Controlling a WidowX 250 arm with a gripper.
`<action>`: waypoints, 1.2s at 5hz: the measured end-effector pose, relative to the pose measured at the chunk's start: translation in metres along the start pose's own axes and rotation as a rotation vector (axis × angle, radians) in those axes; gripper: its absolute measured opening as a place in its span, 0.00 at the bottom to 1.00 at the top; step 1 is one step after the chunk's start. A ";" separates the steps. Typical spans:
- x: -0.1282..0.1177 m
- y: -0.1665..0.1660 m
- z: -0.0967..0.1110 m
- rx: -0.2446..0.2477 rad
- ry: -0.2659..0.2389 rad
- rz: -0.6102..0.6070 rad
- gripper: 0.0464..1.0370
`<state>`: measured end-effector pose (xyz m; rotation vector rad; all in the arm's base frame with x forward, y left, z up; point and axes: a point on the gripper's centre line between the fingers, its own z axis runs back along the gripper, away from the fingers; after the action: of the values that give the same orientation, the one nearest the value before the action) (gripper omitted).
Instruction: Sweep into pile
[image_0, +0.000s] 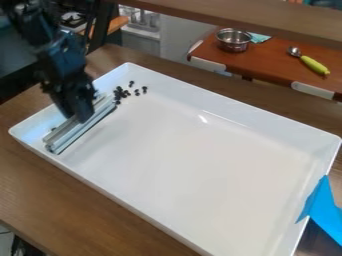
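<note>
The gripper (81, 112) hangs over the left end of the white tray (200, 165), pointing down. It is shut on a long pale metal-looking bar (80, 127), which lies slantwise low in the tray near its left wall. Small dark pieces (122, 93) sit in a loose cluster just past the bar's upper end, toward the tray's back left corner, with a few a little apart to the right. Another dark bit shows behind the bar on its left side. The gripper's lower part hides the middle of the bar.
Blue tape (324, 207) is on the tray's right edge. The tray's raised walls surround the work area on a brown wooden table (80, 200). Behind, a red-brown surface (267, 60) holds a metal pot (234, 40) and a green-handled spoon (310, 62).
</note>
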<state>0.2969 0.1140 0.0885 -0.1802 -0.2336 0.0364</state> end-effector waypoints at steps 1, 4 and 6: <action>0.004 -0.055 0.019 -0.081 0.018 0.047 0.27; 0.002 -0.192 -0.034 0.037 0.052 0.089 0.27; 0.000 -0.276 -0.082 0.115 0.032 0.095 0.27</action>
<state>0.3207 -0.1713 0.0600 -0.0771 -0.1905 0.1410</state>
